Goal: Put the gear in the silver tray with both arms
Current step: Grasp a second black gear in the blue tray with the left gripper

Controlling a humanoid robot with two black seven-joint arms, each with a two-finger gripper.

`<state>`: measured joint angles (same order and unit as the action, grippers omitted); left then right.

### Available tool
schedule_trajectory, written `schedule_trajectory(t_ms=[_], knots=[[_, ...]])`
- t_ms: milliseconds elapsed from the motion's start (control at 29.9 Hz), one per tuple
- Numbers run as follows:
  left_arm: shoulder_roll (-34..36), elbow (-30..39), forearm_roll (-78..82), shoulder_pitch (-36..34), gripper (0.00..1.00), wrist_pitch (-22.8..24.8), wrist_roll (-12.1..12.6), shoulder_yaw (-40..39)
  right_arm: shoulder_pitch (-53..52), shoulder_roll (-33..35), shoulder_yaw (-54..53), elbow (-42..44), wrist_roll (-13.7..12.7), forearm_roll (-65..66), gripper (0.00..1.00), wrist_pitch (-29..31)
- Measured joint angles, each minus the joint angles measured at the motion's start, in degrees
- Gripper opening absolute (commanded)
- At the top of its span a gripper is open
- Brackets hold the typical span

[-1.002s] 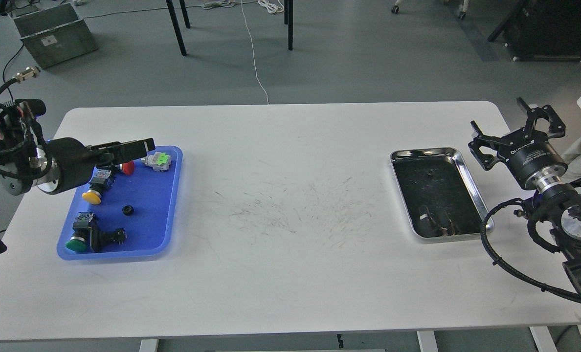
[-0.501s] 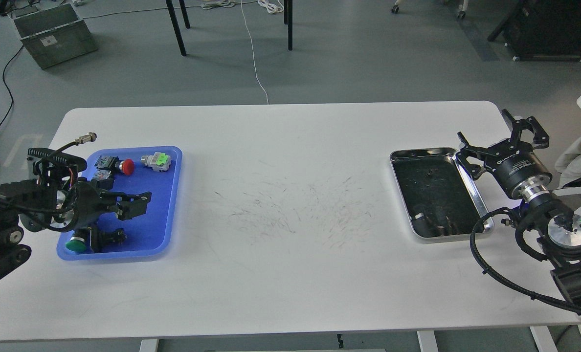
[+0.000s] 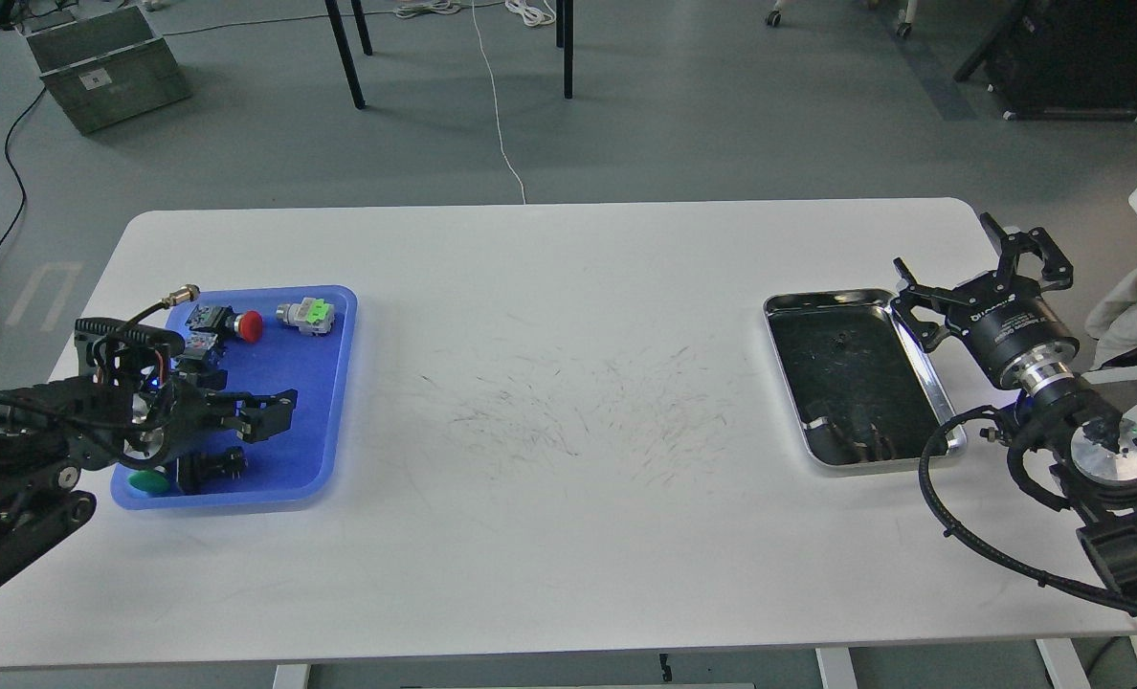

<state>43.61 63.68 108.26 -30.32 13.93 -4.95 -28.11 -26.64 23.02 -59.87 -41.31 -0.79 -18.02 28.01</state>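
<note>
The silver tray [image 3: 925,368] lies on the right side of the white table [image 3: 568,450]; its dark floor shows only reflections and specks. My right gripper [image 3: 956,256] hovers just off the tray's right rim, its fingers spread open and empty. My left gripper [image 3: 267,413] is low over the middle of the blue plastic tray [image 3: 315,421] on the left, its two fingers apart. The small black gear is hidden under the left gripper.
The blue tray also holds a red push button [image 3: 249,327], a grey part with a green top [image 3: 306,314], a green push button [image 3: 150,481] and a black part [image 3: 212,466]. Table legs [image 3: 344,53] and a grey crate [image 3: 104,67] stand beyond the far edge.
My left arm has swung down and back, bringing its gripper low over the middle of the blue tray, covering the gear. My right gripper has shifted slightly left, toward the silver tray's rim.
</note>
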Motion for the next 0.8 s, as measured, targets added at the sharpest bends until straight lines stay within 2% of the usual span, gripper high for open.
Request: schedule_trajectory(t_ms=[200, 301, 468, 568, 635, 702, 802], knots=[[-0.6, -3.2, 0.0, -0.1, 0.74, -2.7, -1.4, 1.9, 0.0, 0.0, 0.1, -0.1, 0.0, 0.1, 0.94, 0.0], [-0.6, -4.0, 0.0, -0.1, 0.72, -3.1, -1.8, 2.5, 0.0, 0.0, 0.1, -0.2, 0.0, 0.1, 0.94, 0.0], [-0.7, -4.3, 0.0, -0.1, 0.57, -3.7, -2.0, 2.9, -0.1, 0.0, 0.2, -0.3, 0.1, 0.2, 0.94, 0.0], [-0.8, -4.3, -0.1, 0.0, 0.43, -3.8, -2.2, 3.4, -0.1, 0.0, 0.2, -0.5, 0.1, 0.2, 0.94, 0.0], [-0.8, -4.3, -0.1, 0.0, 0.42, -3.8, -2.4, 3.8, -0.1, 0.0, 0.2, -0.5, 0.1, 0.2, 0.94, 0.0], [-0.8, -4.3, -0.1, 0.0, 0.37, -3.9, -2.5, 4.1, -0.1, 0.0, 0.2, -0.6, 0.0, 0.2, 0.94, 0.0], [-1.0, -4.2, -0.1, 0.0, 0.18, -4.0, -2.5, 4.3, -0.1, 0.0, 0.2, -0.6, 0.0, 0.3, 0.94, 0.0]])
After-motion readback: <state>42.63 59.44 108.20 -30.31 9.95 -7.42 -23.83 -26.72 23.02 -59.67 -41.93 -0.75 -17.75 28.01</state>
